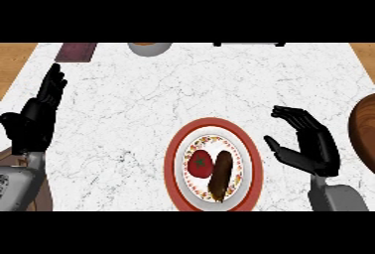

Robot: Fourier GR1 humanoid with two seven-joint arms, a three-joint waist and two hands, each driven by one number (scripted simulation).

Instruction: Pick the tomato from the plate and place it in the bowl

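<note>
- Head view, looking steeply down on the white marbled counter (139, 99): my left hand (34, 121) rests at the far left edge, fingers straight, pointing up the frame and holding nothing, its grey forearm (18, 186) entering from the lower left corner
- Up at the counter's far edge, a dark maroon flat object (76, 51) lies near the left corner, and a pale round vessel (149, 48) sits a little to its right, cut by the top of the view
- Centre, low in the frame: the red-rimmed plate (170, 166) with a patterned inner band carries the tomato (199, 164), red with a green stem patch, on its left half; a long brown piece of food (221, 171) lies just beside it on the right
- Right of the plate, my right hand (311, 149) stands on edge near the rim, palm turned towards the plate, fingers relaxed and slightly bent, thumb held apart from them; it grips nothing and is clear of the tomato
- Far right: the brown wooden bowl (364, 131) shows only in part, cut by the frame's edge, just beyond my right hand; what it holds I cannot tell
</note>
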